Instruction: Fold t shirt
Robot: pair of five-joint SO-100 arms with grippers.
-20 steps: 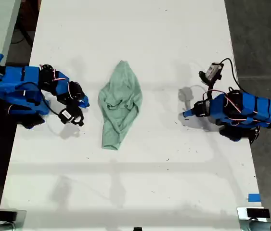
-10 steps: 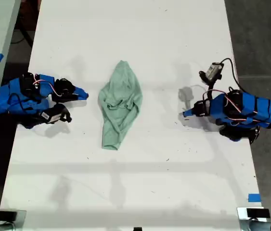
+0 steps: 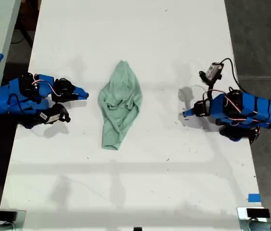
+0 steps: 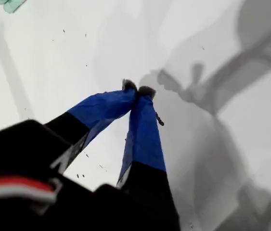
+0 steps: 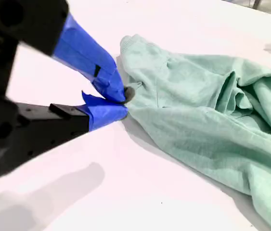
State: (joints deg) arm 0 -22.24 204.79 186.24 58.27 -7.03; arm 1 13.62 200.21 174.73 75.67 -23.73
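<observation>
On white table, t shirt lies crumpled, grey floor beside.

mint-green t shirt, white table, blue arms

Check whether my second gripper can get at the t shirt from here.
Probably yes: my second gripper sits shut right beside the t shirt's near edge, with only bare table around it. The fingers would need to open first.

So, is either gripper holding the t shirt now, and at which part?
Nothing is held. My first gripper is shut over bare table; my second gripper is shut beside the t shirt, apart from it.
</observation>
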